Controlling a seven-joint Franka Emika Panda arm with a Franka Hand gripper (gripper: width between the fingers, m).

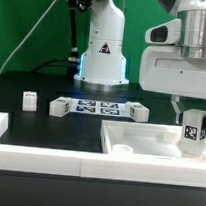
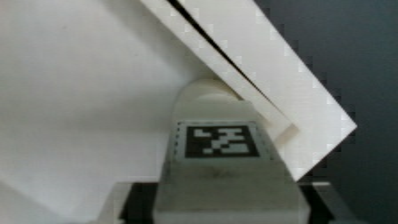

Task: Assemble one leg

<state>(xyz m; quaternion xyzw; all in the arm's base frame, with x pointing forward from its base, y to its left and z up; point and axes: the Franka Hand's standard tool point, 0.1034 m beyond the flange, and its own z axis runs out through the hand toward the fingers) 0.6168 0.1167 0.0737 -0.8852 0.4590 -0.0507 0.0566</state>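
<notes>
- A black table (image 1: 39, 126) was seen in front of a green backdrop (image 1: 27, 25). The arm's white base (image 1: 103, 51) was set at the back of the table.
- A thick white rail (image 1: 36, 164) was laid along the front of the table, with a short raised end at the exterior view's left.
- The marker board (image 1: 96, 107) was laid flat in the middle of the table, close to the base.
- Three small posts were left loose on the table. The first spare leg (image 1: 29, 100) was set well apart at the exterior view's left. The second spare leg (image 1: 58, 108) was set just beside one end of the marker board. The third spare leg (image 1: 138, 113) was set just beside the other end.
- The big white panel (image 1: 128, 145) was laid flat behind the rail, at the exterior view's right.
- The gripper (image 1: 194, 120) was held over the panel's corner at the exterior view's right.
- The leg (image 1: 195, 136) was held upright in the gripper, with its black-and-white tag turned to the exterior camera.
- In the wrist view, the two dark fingers (image 2: 320, 205) were seen pressed against the sides of the leg, with only the leg between them and the panel's corner under it.
- Whether the leg's foot was touching the panel could not be told.
</notes>
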